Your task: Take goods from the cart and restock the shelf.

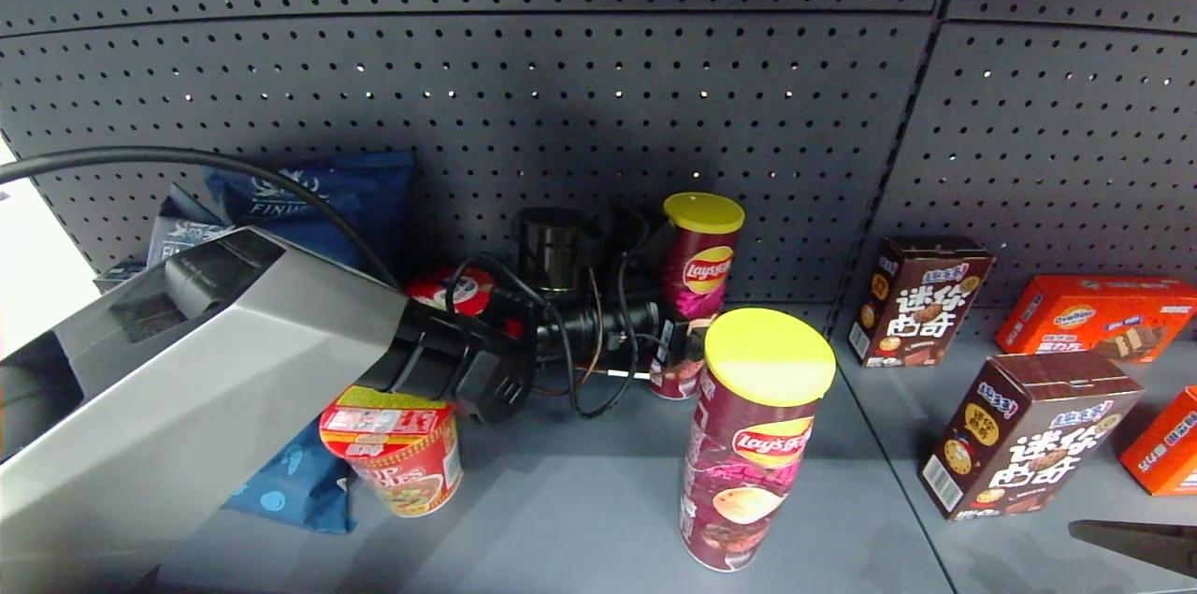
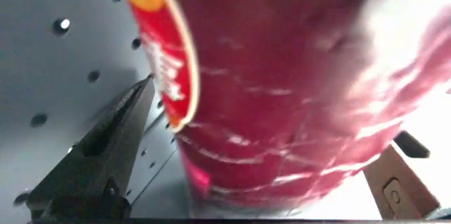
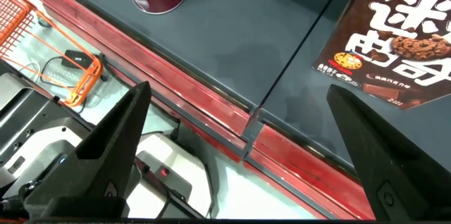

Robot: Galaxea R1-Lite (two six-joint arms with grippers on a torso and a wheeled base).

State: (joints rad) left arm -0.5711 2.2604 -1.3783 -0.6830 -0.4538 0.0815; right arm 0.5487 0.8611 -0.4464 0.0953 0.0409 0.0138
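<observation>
Cup noodles, lid sealed, stands front-left on shelf. Left end effector open at rear chips can, upright near shelf back, yellow lid on. Front chips can, lidded too, mid-shelf near front edge. Brown box closed, right section. Right end effector spread wide, holding nothing, over shelf front edge.

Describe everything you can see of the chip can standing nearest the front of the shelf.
The front chip can is a tall cylinder with a flat yellow lid and a maroon printed wrapper. It stands upright, lid on, on the grey shelf near its front edge, touching nothing else. The cup noodles sit to its left, brown boxes to its right, the back chip can behind it.
</observation>
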